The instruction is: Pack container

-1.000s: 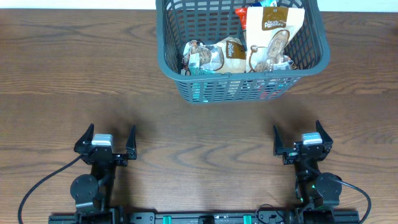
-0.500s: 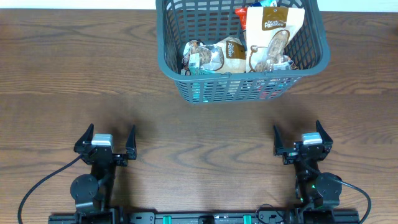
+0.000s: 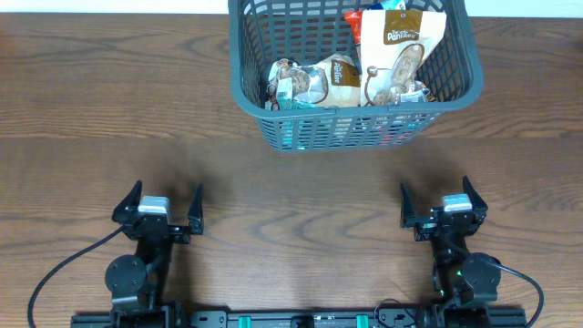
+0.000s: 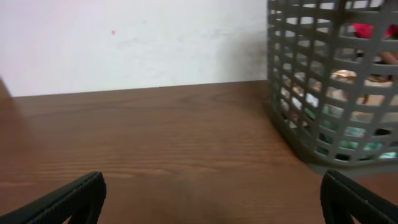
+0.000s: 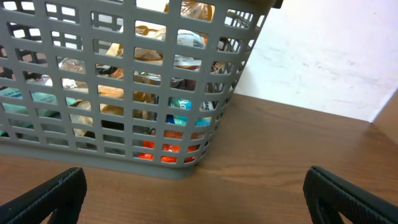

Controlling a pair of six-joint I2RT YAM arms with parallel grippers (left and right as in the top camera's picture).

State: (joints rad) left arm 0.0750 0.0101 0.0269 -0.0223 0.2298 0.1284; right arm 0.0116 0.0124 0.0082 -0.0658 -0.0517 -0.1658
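Observation:
The dark grey slotted basket stands at the back middle of the table. Several snack packets lie in it, among them a brown and white packet, a crumpled packet and a red one. The basket also shows in the left wrist view at the right and in the right wrist view, filling the left. My left gripper is open and empty near the front left. My right gripper is open and empty near the front right. Both are well short of the basket.
A brown wooden table runs across the whole view. A white wall stands behind it. Black cables trail from the arm bases at the front edge.
My left gripper has shifted slightly to the right. The right arm, the basket and the packets have not moved.

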